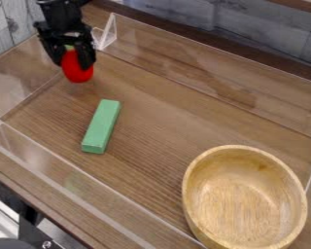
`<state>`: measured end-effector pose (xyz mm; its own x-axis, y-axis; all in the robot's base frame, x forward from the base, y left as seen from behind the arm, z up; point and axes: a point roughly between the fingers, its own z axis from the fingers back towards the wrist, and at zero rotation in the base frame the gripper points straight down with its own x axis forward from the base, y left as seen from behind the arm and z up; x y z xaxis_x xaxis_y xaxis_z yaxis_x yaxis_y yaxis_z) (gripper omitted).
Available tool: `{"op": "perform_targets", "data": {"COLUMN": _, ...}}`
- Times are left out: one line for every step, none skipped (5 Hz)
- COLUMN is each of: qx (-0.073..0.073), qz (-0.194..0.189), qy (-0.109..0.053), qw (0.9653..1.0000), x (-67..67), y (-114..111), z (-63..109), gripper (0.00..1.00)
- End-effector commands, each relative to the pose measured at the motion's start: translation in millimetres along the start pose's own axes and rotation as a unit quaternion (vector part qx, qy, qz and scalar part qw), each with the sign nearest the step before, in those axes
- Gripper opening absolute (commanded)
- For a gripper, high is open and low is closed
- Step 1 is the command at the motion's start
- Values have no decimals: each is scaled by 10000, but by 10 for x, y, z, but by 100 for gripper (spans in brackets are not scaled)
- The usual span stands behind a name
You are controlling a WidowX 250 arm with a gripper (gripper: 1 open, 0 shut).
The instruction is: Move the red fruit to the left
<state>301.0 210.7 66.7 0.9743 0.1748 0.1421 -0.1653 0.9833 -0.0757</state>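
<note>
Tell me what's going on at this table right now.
A robot arm, reaching in at the far left of the wooden table, has its fingers down around a small red toy fruit. Whether the fruit is lifted or touching the table is hard to tell. A green block lies nearer the camera, and a big wooden bowl sits at the near right, both apart from the arm.

green block [101, 126]: lying flat, elongated, mid-left of desk [158, 175] | bowl [245, 199]: pale wooden, round, open side up, near-right corner in view, well apart from block | desk: brown wood grain | backdrop [236, 21]: grey, behind desk's far edge
</note>
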Motion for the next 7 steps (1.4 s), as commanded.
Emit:
{"op": "perform_targets", "data": {"qx": 139, "qz": 50, "qy": -273, "qw": 9995, "x": 65, "y": 93, "z": 163, "gripper": 0}}
{"op": "perform_targets", "data": {"qx": 123, "qz": 64, "qy": -221, "qw": 9997, "x": 59, "y": 83, "z": 101, "gripper": 0}}
{"op": "perform_targets", "data": {"qx": 109, "qz": 81, "qy": -185, "qw": 9997, "x": 56, "y": 68, "z": 61, "gripper": 100}}
{"op": "perform_targets", "data": {"qx": 75, "qz": 120, "qy": -152, "qw": 9998, "x": 51, "y": 43, "z": 58, "gripper": 100}}
{"op": "perform_targets", "data": {"qx": 29, "qz": 195, "qy": -147, "qw": 9997, "x": 50, "y": 27, "z": 103, "gripper": 100}}
{"op": "perform_targets", "data": {"qx": -13, "qz": 266, "qy": -142, "qw": 9995, "x": 52, "y": 42, "z": 149, "gripper": 100}}
{"op": "perform_targets", "data": {"qx": -47, "qz": 334, "qy": -142, "qw": 9993, "x": 60, "y": 73, "z": 192, "gripper": 100}}
